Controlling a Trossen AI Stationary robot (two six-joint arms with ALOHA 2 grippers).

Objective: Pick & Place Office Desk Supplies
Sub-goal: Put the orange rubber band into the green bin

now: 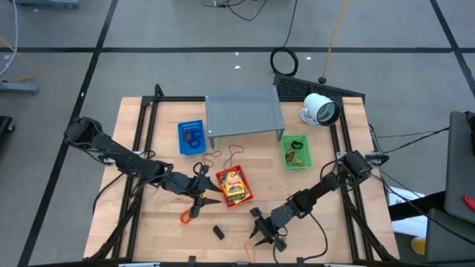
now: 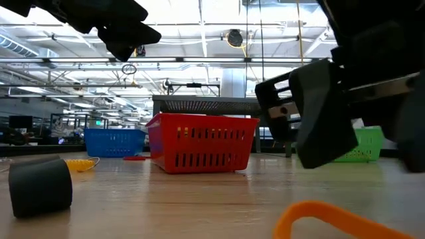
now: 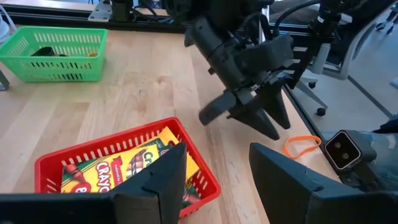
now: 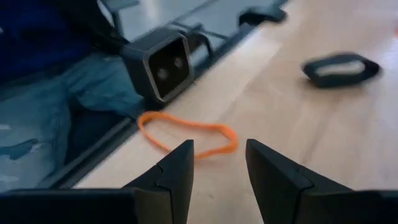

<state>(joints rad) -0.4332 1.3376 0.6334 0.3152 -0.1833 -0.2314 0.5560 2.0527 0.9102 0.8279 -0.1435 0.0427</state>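
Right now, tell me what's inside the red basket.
The red basket holds yellow Crayola crayon boxes. The left claw hangs in front and covers part of the basket, so anything beneath the boxes can't be seen.

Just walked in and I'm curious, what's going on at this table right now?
Two robot arms are sorting desk supplies into small baskets. The right gripper hangs open just over an orange rubber band near the table's front edge. The left gripper hangs open beside the red basket holding crayon boxes. Neither grips anything.

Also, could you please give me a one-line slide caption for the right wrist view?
Right gripper, fingers apart and empty, hovers over an orange rubber band near the wooden table's edge.
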